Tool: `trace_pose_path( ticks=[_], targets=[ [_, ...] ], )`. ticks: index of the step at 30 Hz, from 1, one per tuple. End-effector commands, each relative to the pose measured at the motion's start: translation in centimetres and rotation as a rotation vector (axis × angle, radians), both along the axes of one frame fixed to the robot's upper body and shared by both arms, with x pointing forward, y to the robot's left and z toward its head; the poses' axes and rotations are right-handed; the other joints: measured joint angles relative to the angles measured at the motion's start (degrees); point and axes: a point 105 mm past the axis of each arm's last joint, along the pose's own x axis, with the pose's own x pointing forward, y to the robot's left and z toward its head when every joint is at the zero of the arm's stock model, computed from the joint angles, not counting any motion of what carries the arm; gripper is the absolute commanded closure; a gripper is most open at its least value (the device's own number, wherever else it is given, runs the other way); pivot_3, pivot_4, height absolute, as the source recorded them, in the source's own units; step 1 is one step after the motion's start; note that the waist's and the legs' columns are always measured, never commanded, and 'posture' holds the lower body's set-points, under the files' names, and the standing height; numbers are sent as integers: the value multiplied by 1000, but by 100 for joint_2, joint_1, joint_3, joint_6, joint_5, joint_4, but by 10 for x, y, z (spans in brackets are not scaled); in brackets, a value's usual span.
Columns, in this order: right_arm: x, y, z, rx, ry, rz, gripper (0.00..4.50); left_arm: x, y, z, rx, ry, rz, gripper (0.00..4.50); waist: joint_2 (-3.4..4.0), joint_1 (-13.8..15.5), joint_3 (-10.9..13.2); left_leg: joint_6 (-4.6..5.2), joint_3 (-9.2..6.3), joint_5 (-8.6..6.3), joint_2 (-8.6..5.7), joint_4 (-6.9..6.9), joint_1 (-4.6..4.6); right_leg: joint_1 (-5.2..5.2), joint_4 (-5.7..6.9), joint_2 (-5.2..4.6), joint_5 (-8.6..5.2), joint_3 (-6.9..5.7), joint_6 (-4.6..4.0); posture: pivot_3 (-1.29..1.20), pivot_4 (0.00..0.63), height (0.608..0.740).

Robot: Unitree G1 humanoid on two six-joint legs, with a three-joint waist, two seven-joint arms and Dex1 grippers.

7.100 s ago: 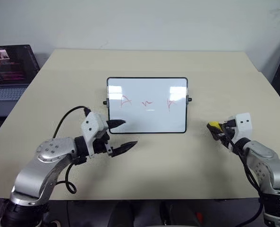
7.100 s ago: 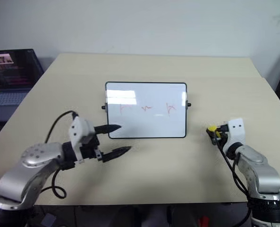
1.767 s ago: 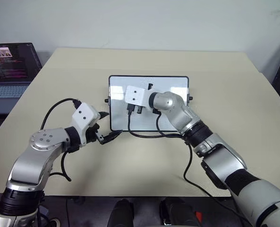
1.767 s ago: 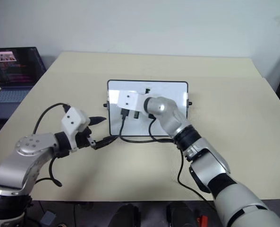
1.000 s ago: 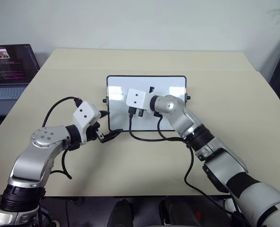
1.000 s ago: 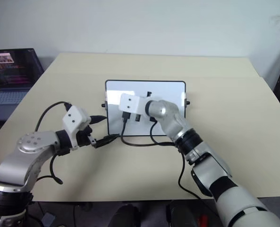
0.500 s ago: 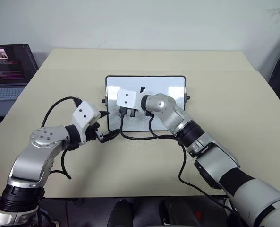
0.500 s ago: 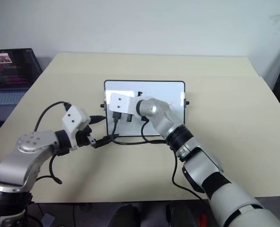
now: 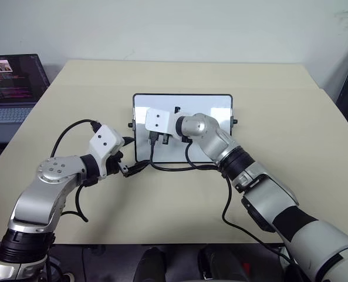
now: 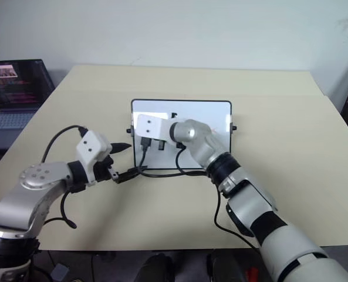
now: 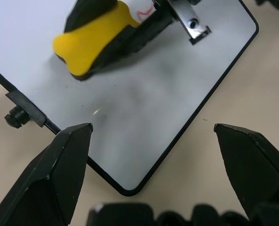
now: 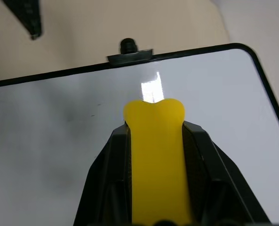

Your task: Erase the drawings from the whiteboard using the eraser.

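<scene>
Whiteboard (image 9: 182, 128) stands mid-frame on your tabletop (image 9: 279, 117) in the head views; your right tool (image 9: 155, 138) sits over its left half, your left tool (image 9: 132, 155) at its lower-left corner.

Left wrist view: fingers (image 11: 59, 165) spread apart, gripping nothing; eraser (image 11: 94, 37) upper left on the board, red drawings (image 11: 146, 10) beside it.

Right wrist view: tool clamped on the eraser, centre frame.

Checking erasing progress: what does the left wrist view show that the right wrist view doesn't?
Left wrist view: a remaining red mark beside the eraser, and the left gripper, open, near the whiteboard's corner. Right wrist view: the right gripper, shut on the eraser, seen along its length, with a side knob beyond the frame. Both: the yellow eraser over wiped white board.
</scene>
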Motion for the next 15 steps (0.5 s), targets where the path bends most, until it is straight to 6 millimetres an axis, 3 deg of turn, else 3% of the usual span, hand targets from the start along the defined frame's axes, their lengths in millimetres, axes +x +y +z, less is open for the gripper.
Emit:
trace_pose_path(
  ticks=[1,9,13,15],
  targets=[
    [9,-11,5,5,-2,-53,3389,-2,0,14,7,-56,-5,0,0,2,0,0,0,0,0,0,-1,0,-1,0,0,0,0,0,150,740],
    [3,-22,-15,-75,86,-27,3389,-2,-3,12,-1,-58,-14,0,0,39,0,0,1,0,-1,0,-1,0,-2,-1,0,1,0,0,150,740],
    [13,-24,6,5,9,-80,3389,-2,-5,11,0,-56,-27,0,0,40,0,0,0,0,0,0,-1,0,-2,-1,0,0,0,0,150,740],
    [10,-23,0,-18,29,-62,3389,-2,-6,12,1,-57,-30,0,0,42,0,0,-1,0,0,0,0,0,-1,-1,0,-2,0,0,150,740]
  ],
)
